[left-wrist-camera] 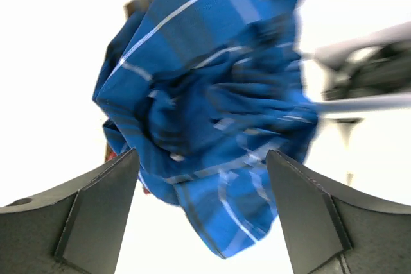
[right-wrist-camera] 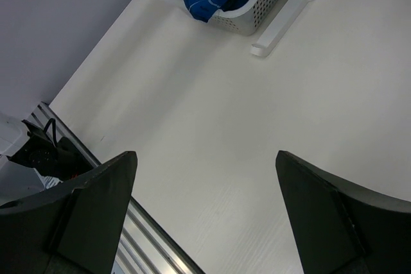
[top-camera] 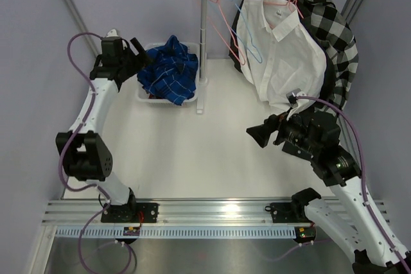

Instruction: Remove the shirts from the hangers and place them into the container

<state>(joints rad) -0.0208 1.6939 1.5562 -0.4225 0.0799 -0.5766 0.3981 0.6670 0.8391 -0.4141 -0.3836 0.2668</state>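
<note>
**Progress.** Partly done, judged from the present layout: one shirt is in the basket and three are on hangers.

**Left jaws.** Open. They stand at the left rim of the basket, which sits near the far left corner of the counter. In the blurred left wrist view the blue shirt lies beyond the tips and is not clamped.

**Basket contents.** The blue shirt is crumpled and heaped above the rim, with a fold draped over the near edge. Whether anything lies under it cannot be told.

**Rack.** The rack stands just right of the basket, along the far edge. Its left end carries the bare hangers. Its right end carries the white shirt, in front of and overlapping the black and checked shirts.

**Right jaws.** Open and empty, above the counter just below the white shirt's hem.

**Remaining.** Unhang the three shirts and place them in the basket.
</note>
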